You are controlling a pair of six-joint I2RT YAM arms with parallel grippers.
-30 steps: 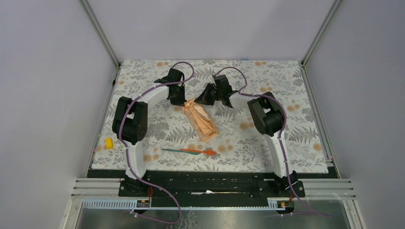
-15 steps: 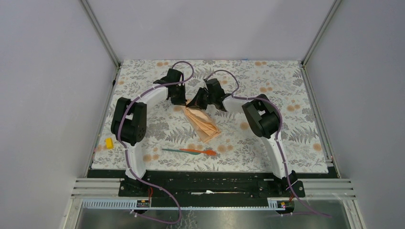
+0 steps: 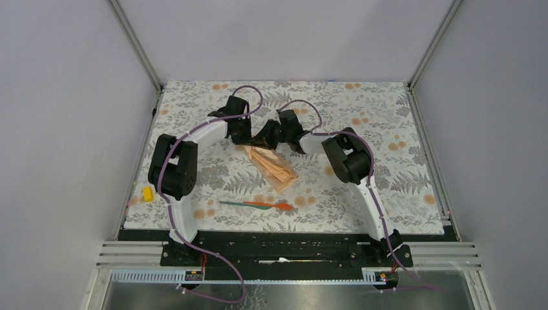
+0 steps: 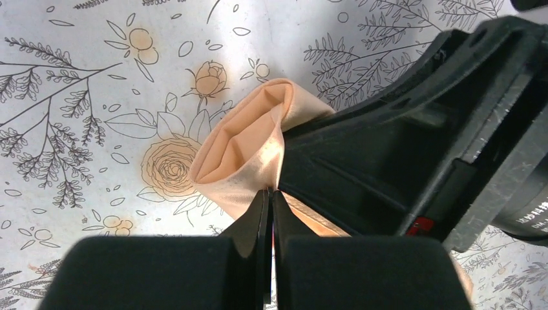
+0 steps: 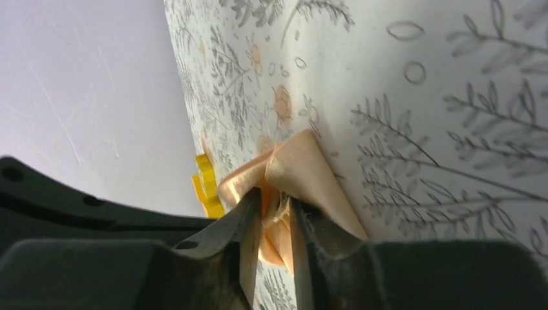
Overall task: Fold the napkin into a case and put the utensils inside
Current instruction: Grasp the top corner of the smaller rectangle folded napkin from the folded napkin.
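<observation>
top: peach case (image 3: 274,169) lies mid-table, slanting 11 to 5, with the utensils (image 3: 255,205) at its 6.
left wrist: left gripper (image 4: 270,200) is pinched tight on the case rim, whose pocket gapes toward 11.
right wrist: right gripper (image 5: 274,213) is slightly parted round cloth; whether it grips i cannot tell.
i'd spread the mouth gently, keeping the folds together.

The napkin (image 3: 274,169) lies mid-frame on the tablecloth (image 3: 388,116), slanting from upper left to lower right. My left gripper (image 4: 270,192) and my right gripper (image 5: 274,197) meet at its upper end, the left pinching a fold and the right astride one. The utensils (image 3: 255,205) lie below it in one line. The block (image 3: 148,194) sits far left, at the cloth's edge.
</observation>
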